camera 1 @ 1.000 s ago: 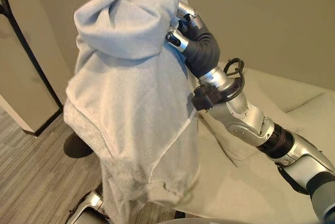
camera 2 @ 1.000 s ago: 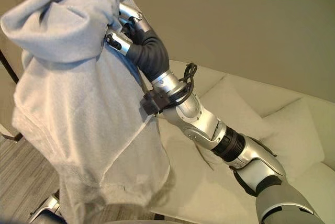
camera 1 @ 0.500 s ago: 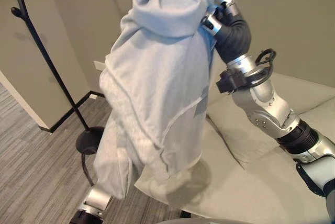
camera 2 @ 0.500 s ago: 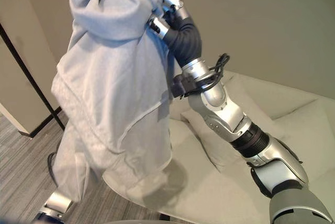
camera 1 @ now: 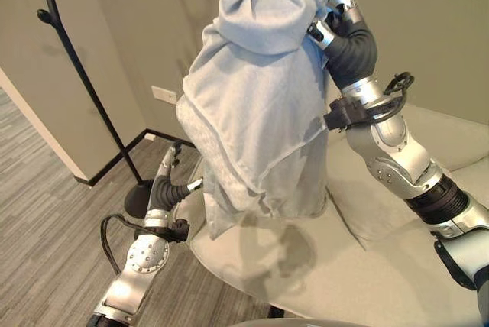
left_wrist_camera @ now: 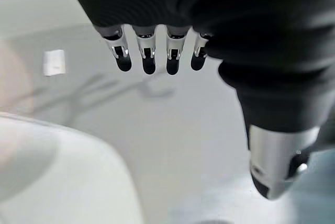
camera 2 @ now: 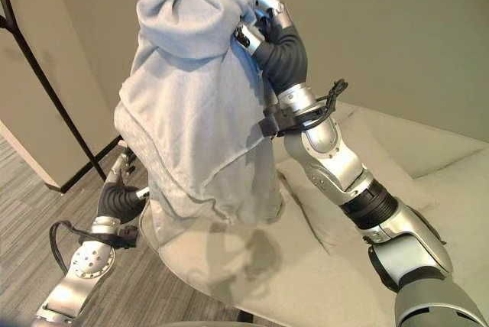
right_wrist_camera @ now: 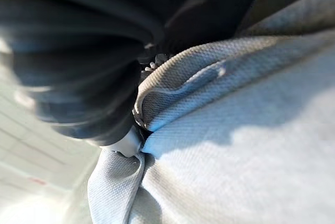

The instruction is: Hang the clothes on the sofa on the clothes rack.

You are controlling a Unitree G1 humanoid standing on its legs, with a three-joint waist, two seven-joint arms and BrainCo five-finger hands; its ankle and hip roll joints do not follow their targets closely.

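A light grey-blue sweatshirt (camera 1: pixel 260 105) hangs in the air, bunched at its top in my right hand (camera 1: pixel 336 17), which is raised high and shut on the cloth. Up close, the fabric (right_wrist_camera: pixel 235 145) folds under the hand's dark cover. The hem dangles just above the beige sofa (camera 1: pixel 367 266). The black clothes rack (camera 1: pixel 76 75) stands at the far left, its round base (camera 1: pixel 137 201) on the floor. Low down by the sofa's front corner, beside the hem, my left hand (camera 1: pixel 166 182) is open; its fingers (left_wrist_camera: pixel 146 56) are straight and hold nothing.
Grey plank floor (camera 1: pixel 46 212) runs between me and the rack. A wall corner (camera 1: pixel 46 136) juts out on the left behind the rack. A white outlet (camera 1: pixel 164 95) sits low on the back wall. Sofa cushions (camera 2: pixel 428 182) lie to the right.
The view has swung, bringing the rack's pole further into sight. My left arm has come lower and now shows beside the sweatshirt's hem. My right hand keeps its hold.
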